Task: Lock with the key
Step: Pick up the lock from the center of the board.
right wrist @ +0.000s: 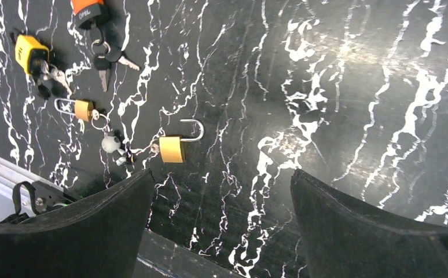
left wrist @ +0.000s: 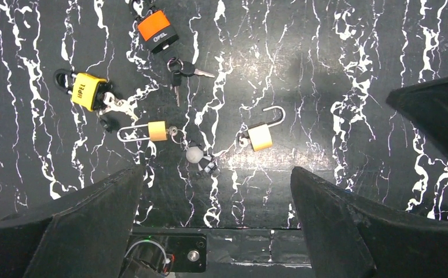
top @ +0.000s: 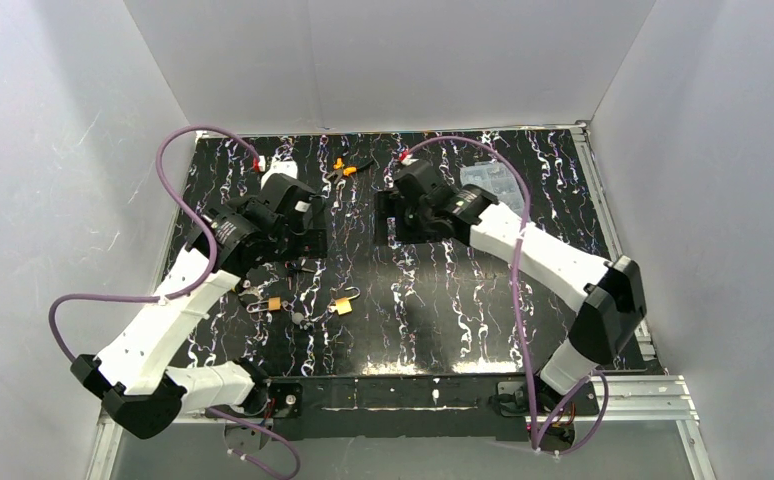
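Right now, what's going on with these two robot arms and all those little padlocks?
Nothing is being handled yet. Both arms hover over the black table, left claw and right claw open and empty. Below lie four padlocks: an orange padlock, a yellow padlock, a small long-shackled brass padlock, and a second brass padlock with its shackle open. Keys lie beside the orange one.

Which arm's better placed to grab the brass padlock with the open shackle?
Neither, really. The brass padlock lies roughly centred before the open left tool; for the right tool it sits about as near the centre.
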`<state>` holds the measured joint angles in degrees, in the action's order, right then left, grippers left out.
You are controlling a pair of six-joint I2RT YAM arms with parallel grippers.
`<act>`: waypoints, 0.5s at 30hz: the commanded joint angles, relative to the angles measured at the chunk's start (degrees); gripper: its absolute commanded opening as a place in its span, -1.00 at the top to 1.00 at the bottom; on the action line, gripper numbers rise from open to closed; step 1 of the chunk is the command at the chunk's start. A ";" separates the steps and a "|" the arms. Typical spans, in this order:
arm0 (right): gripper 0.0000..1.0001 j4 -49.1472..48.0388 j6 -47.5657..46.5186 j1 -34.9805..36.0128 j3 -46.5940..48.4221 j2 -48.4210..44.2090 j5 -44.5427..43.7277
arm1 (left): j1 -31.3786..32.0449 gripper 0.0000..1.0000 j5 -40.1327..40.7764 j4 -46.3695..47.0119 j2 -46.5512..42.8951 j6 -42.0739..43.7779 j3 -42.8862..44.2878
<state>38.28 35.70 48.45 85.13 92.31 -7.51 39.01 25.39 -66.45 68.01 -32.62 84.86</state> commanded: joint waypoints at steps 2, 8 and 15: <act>-0.82 0.19 0.20 4.43 5.17 5.35 -0.20 | -2.05 -0.99 -0.51 -2.72 -1.60 -0.46 -0.32; -0.72 1.45 2.25 9.15 8.38 13.44 -0.01 | -3.24 -0.99 -0.57 -3.95 -2.29 -0.43 -0.37; -0.49 3.06 2.55 11.32 11.76 20.15 0.22 | -4.04 -0.99 -0.69 -4.78 -3.69 -0.58 -1.21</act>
<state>39.90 37.53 59.48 93.16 110.75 -7.25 35.65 24.38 -68.98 66.47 -32.66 84.72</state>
